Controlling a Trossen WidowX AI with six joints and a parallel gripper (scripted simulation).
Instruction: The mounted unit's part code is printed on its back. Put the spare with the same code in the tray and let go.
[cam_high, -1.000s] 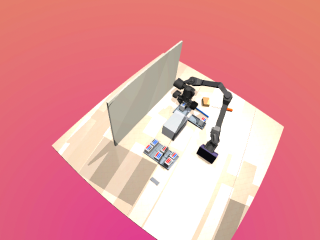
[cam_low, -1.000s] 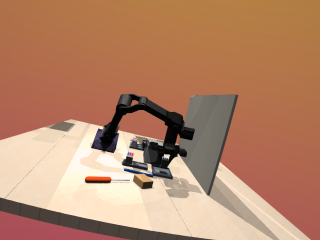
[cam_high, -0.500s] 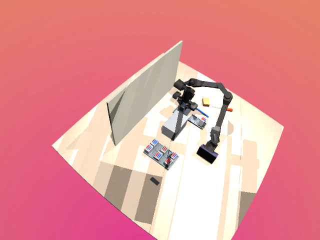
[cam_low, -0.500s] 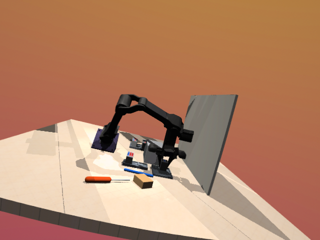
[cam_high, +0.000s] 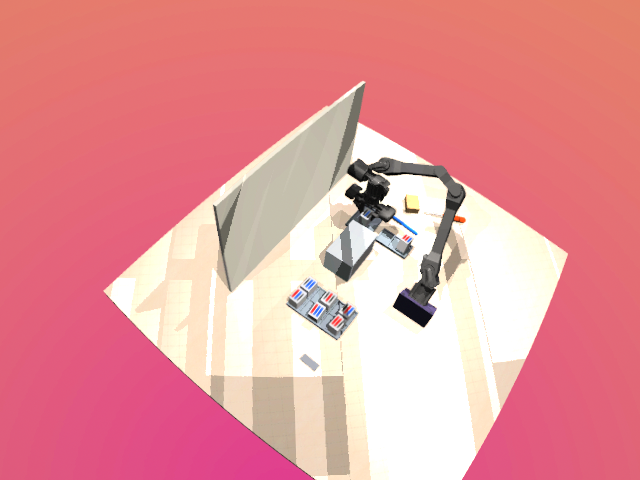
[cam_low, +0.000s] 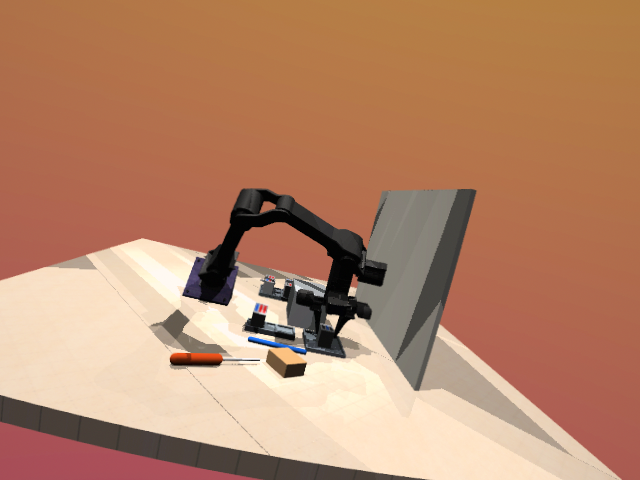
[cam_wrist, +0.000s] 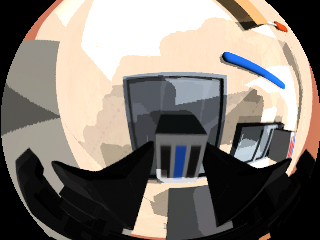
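Gripper: the gripper sat at the centre of the wrist view, its jaws partly parted on either side of a small spare; whether the fingers touched the block could not be told.
Spare: a grey block with one blue stripe on its face, standing inside the tray at mid frame.
Tray: a dark, grey-rimmed tray just right of centre in the exterior view, below the wrist.
Mounted unit: a grey box at the centre of the top view, just below the gripper.
Rack of spares: a tray of red and blue striped blocks lower centre.
Writing: no code or label was readable; only coloured stripes showed.
Other items: blue pen, orange-handled screwdriver, tan block, grey upright panel.
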